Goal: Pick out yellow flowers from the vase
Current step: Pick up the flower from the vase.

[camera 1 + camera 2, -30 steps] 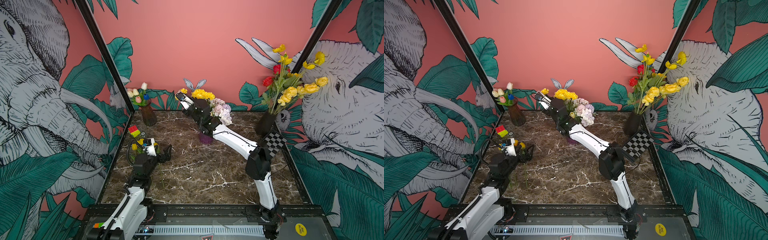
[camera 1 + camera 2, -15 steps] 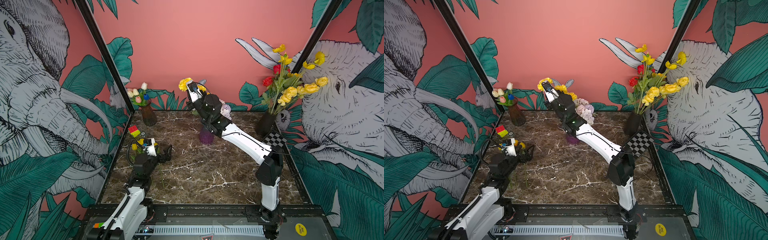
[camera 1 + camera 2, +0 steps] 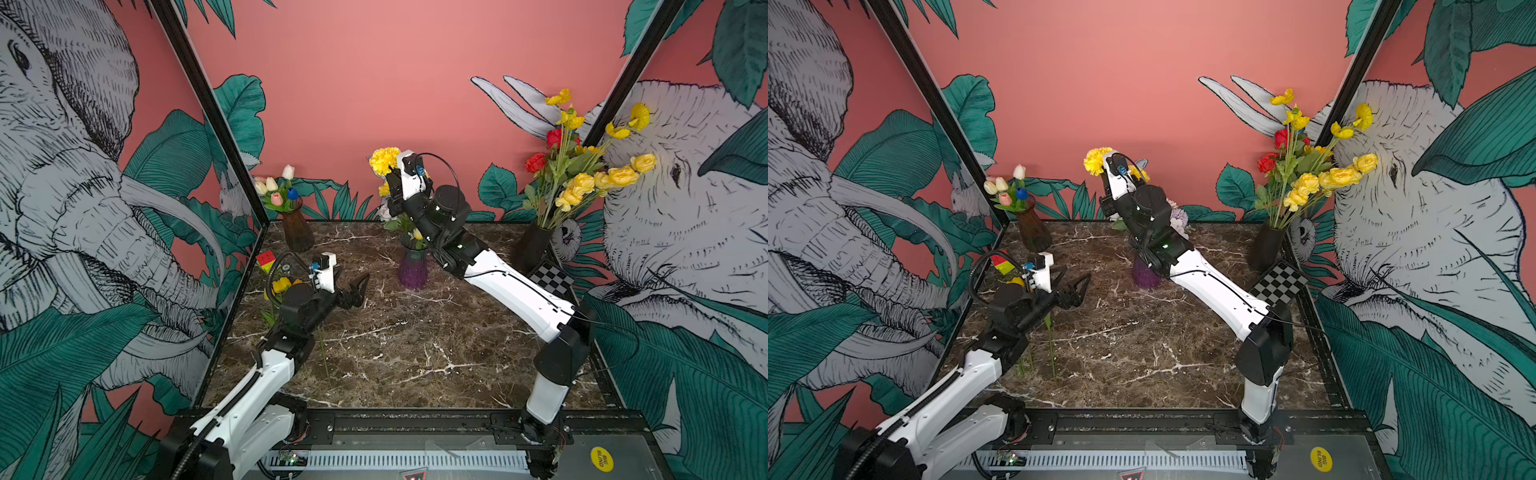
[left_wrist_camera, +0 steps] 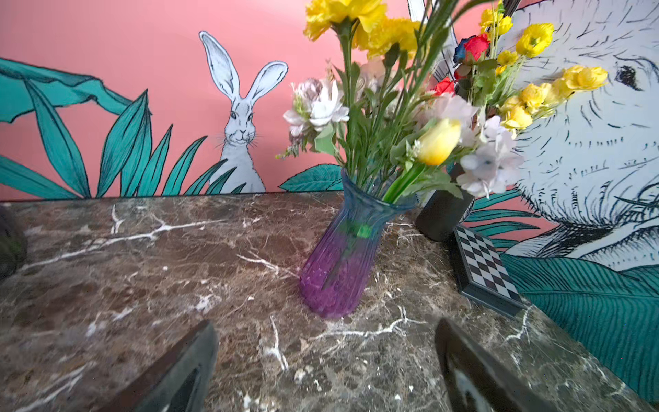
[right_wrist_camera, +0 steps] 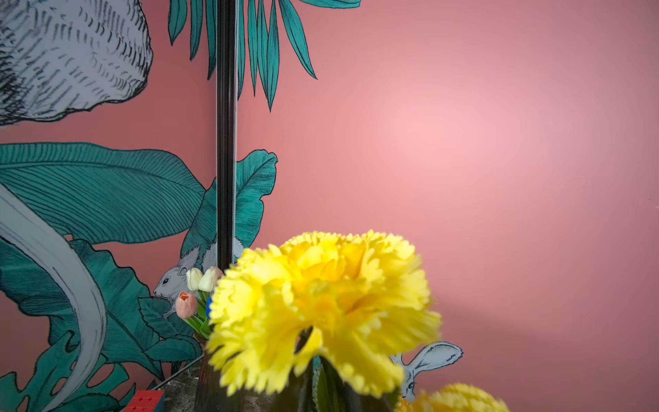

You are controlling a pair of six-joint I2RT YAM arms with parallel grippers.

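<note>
A purple glass vase (image 3: 412,270) (image 4: 338,271) stands mid-table with lilac-white clusters, a yellow tulip (image 4: 438,142) and yellow carnations in it. High above it, my right gripper (image 3: 392,180) is shut on the stem of one yellow carnation (image 3: 384,160) (image 3: 1096,160). That bloom (image 5: 321,306) fills the right wrist view and hides the jaws. My left gripper (image 3: 359,291) (image 4: 326,371) hovers low over the marble, left of the vase. It is open and empty, its fingers (image 4: 185,367) wide apart and pointing at the vase. Yellow tulips (image 3: 282,284) lie on the table beside the left arm.
A brown vase (image 3: 297,232) of white, pink and blue tulips stands at the back left. A black vase (image 3: 534,245) of yellow and red flowers stands at the back right, a checkerboard (image 3: 552,278) in front of it. A colour cube (image 3: 266,259) leans by the left wall.
My right gripper has risen and shifted right, and the yellow carnation has come up out of the bunch with it. The left arm has also risen and shifted right.
</note>
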